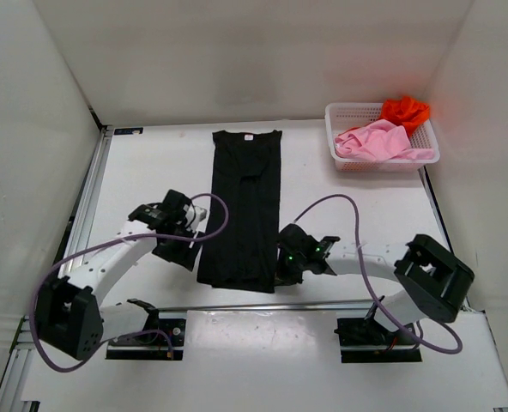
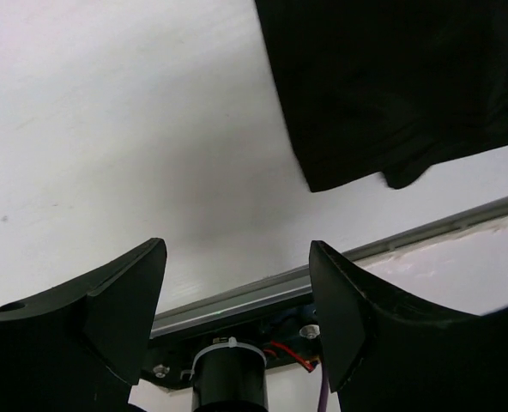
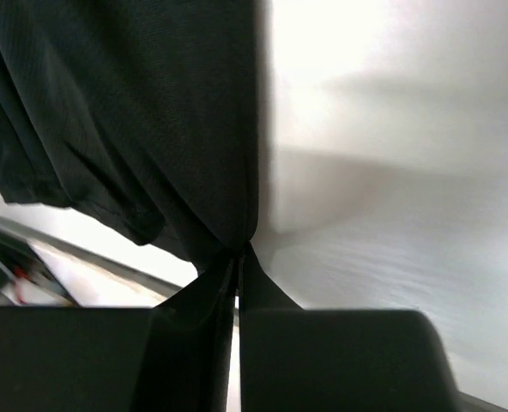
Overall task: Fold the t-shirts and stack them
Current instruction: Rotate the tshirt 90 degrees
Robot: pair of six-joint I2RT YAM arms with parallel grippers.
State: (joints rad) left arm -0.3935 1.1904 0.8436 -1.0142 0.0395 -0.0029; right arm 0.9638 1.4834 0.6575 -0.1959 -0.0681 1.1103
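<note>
The black t-shirt (image 1: pixel 244 206) lies in the middle of the table, folded into a long narrow strip with its collar at the far end. My right gripper (image 1: pixel 282 271) sits at the strip's near right edge, and the right wrist view shows it (image 3: pixel 241 255) shut on a pinch of the black cloth (image 3: pixel 151 112). My left gripper (image 1: pixel 188 254) hovers just left of the strip's near left edge. It (image 2: pixel 237 287) stands open with nothing between its fingers, and the shirt's near corner (image 2: pixel 383 94) lies a little apart from it. The pink t-shirt (image 1: pixel 376 140) and the orange-red t-shirt (image 1: pixel 405 110) lie bunched in the basket.
A white mesh basket (image 1: pixel 340 159) stands at the back right corner of the table. A metal rail (image 1: pixel 263 304) runs along the near edge, in front of both arm bases. White walls close in the table on the left, right and back.
</note>
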